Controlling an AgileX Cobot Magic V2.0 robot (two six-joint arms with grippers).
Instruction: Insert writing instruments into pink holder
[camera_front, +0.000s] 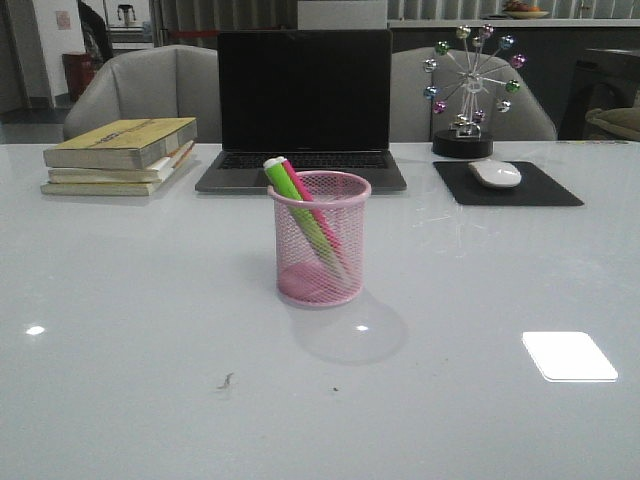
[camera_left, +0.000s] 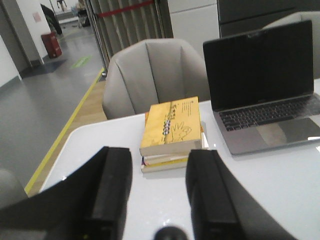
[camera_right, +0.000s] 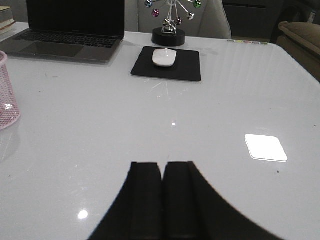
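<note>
The pink holder (camera_front: 320, 240), a round wire-mesh cup, stands upright in the middle of the white table in the front view. A green marker (camera_front: 297, 210) and a hot pink marker (camera_front: 307, 202) lean inside it, their tops above the rim on its left side. The holder's edge (camera_right: 7, 95) shows in the right wrist view. Neither arm appears in the front view. My left gripper (camera_left: 159, 165) is open over the table near the books, with nothing between its fingers. My right gripper (camera_right: 162, 167) is slightly open, over bare table to the right of the holder.
A laptop (camera_front: 303, 105) stands open behind the holder. A stack of books (camera_front: 122, 155) lies at the back left. A white mouse (camera_front: 495, 174) on a black pad (camera_front: 508, 184) and a ball ornament (camera_front: 468, 90) sit at the back right. Chairs stand behind the table.
</note>
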